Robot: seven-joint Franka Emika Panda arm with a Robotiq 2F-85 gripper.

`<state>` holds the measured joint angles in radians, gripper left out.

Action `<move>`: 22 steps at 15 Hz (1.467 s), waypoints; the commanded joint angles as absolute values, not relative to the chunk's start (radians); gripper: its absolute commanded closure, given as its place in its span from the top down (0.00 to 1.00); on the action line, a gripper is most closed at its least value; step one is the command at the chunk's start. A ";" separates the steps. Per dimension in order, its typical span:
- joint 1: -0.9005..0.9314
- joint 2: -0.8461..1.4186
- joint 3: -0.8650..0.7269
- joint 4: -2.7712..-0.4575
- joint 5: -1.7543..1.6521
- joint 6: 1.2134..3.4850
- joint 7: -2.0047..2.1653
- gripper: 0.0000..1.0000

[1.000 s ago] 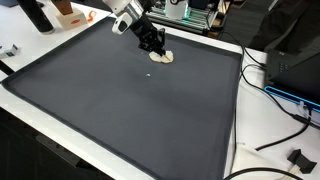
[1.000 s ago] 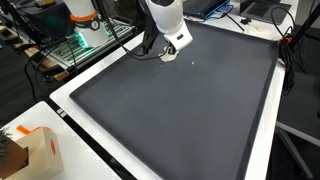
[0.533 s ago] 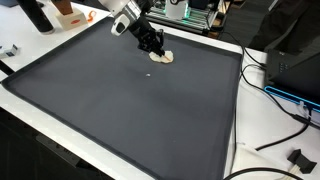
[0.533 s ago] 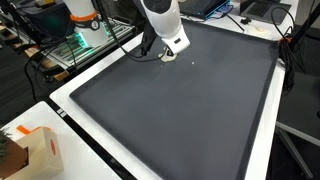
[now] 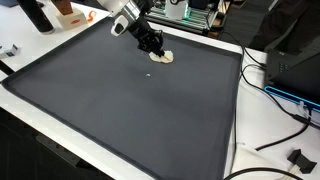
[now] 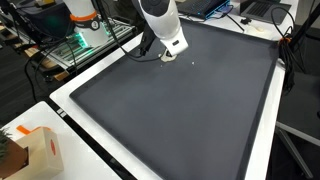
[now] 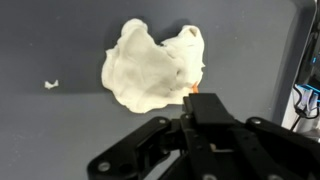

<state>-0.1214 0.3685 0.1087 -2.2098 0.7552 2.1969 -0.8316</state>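
Bright, even overhead light fills both exterior views. The mat shows no glare, shadows are soft and detail is coarse. In the wrist view the white lump nearly blows out, and the gripper is dark and blurred.

The arm reaches in from the far side and slopes downward. Its white wrist is bent so that the black gripper points steeply down. In the wrist view the fingers stand drawn together at the centre.
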 commanded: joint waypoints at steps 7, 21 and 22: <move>-0.112 0.391 0.089 -2.200 0.776 2.200 -0.704 0.03; -0.094 0.316 0.078 -2.251 0.763 2.287 -0.445 0.03; -0.092 0.311 0.077 -2.253 0.759 2.295 -0.433 0.03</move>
